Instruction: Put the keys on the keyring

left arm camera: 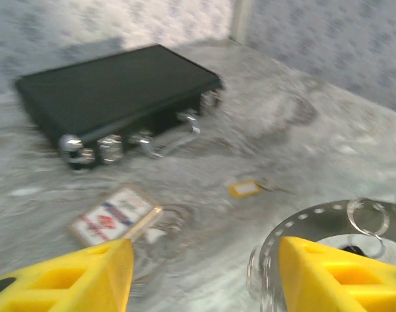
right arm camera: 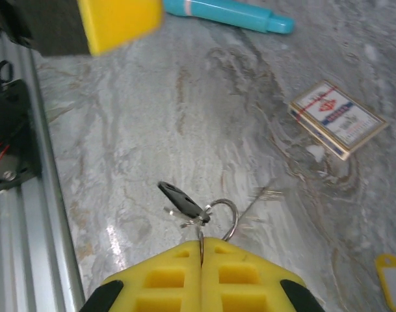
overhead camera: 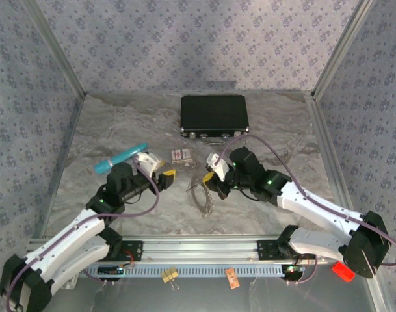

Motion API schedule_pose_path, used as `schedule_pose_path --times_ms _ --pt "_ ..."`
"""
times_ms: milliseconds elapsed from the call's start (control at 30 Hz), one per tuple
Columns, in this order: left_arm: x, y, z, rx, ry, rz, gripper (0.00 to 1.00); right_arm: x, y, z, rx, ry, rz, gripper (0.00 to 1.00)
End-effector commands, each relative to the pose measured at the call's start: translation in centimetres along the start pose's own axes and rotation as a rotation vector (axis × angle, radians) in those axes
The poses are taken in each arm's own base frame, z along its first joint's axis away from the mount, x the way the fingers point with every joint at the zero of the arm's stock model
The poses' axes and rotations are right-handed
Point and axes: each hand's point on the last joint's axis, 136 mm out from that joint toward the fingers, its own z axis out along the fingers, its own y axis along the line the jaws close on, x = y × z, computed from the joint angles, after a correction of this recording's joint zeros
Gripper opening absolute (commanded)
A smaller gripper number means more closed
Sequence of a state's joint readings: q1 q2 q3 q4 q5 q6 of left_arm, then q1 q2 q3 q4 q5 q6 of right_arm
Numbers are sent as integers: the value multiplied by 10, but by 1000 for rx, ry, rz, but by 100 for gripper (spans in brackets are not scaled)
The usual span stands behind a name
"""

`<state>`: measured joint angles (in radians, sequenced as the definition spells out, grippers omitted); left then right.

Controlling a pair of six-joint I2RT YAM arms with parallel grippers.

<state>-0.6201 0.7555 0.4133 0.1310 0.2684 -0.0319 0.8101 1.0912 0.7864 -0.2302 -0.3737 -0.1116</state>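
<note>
My right gripper is shut on the keyring, a thin silvery loop sticking out past its yellow fingertips. A key with a dark head hangs on that loop above the marble tabletop. The same keyring appears in the left wrist view just above that gripper's right finger. My left gripper is open with nothing between its fingers. From above, the left gripper and right gripper face each other at mid-table. I cannot make out any brass keys.
A red-and-white card box lies behind the grippers, and a black case sits further back. A teal pen lies at the left. A yellow key tag rests on the table. A clear perforated plastic piece hangs between the grippers.
</note>
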Motion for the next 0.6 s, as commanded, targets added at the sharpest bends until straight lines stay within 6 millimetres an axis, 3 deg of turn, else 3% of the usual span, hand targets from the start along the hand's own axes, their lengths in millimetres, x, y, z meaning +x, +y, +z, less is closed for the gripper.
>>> schedule_pose_path --times_ms 0,200,567 --pt "-4 -53 4 267 5 135 54 -21 16 -6 -100 -51 -90 0" --pt "18 -86 6 395 46 214 36 -19 23 -4 -147 -59 -122 0" --pt "21 -99 10 471 42 227 28 -20 37 -1 -217 -79 -163 0"
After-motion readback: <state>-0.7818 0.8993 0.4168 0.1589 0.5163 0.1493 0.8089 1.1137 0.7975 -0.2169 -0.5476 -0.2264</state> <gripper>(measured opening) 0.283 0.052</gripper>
